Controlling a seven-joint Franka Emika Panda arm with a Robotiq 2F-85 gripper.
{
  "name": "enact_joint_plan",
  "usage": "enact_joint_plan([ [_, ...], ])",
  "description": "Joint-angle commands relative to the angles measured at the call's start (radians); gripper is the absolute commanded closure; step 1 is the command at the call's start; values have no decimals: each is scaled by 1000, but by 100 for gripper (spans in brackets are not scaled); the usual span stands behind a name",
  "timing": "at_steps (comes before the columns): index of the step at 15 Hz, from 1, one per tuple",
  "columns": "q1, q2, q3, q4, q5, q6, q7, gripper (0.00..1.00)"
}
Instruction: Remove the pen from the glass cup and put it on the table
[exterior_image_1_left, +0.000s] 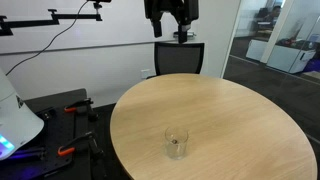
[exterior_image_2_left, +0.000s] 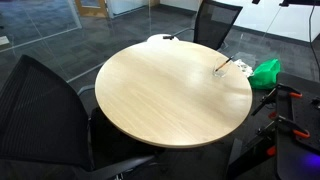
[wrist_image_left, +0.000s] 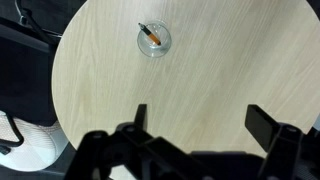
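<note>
We see the end effector (exterior_image_1_left: 170, 30) high above the table (exterior_image_1_left: 240, 120), over the edge next to a black chair (exterior_image_1_left: 180, 58), in an exterior view. It is well apart from everything on the table and holds nothing. In the wrist view the end effector (wrist_image_left: 200, 122) comes in from the bottom of the picture. Its two dark fingers (wrist_image_left: 140, 116) stand wide apart, so we read it as open, with only bare table (wrist_image_left: 220, 60) between them.

The glass cup (exterior_image_1_left: 177, 143) stands upright on the table, close to the near edge in that exterior view. In the wrist view the glass cup (wrist_image_left: 153, 39) sits near the top of the picture, well beyond the fingers and a little to the left of the gap between them. The pen (wrist_image_left: 150, 35) is inside the cup. It leans at a slant across the opening, and its reddish-brown body shows clearly through the clear glass. In an exterior view the pen (exterior_image_2_left: 223, 68) appears as a thin dark line tilted in the glass cup (exterior_image_2_left: 227, 70), which stands near the rim of the table (exterior_image_2_left: 160, 90). A green object (exterior_image_2_left: 266, 72) lies just beyond that rim, off the table.

Another black chair (exterior_image_2_left: 40, 110) stands against the table on the opposite side from the cup.
</note>
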Motion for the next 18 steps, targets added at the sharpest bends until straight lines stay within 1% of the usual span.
enact_joint_plan([
  [1, -24, 2, 23, 1, 9, -2, -6, 0],
  [6, -24, 2, 23, 1, 9, -2, -6, 0],
  [8, -30, 13, 31, 3, -7, -2, 6, 0],
  [11, -39, 58, 35, 2, -20, 22, 12, 0],
  [15, -52, 136, 41, 8, -38, 10, 11, 0],
  [18, -59, 207, 54, 0, -66, 52, 10, 0],
])
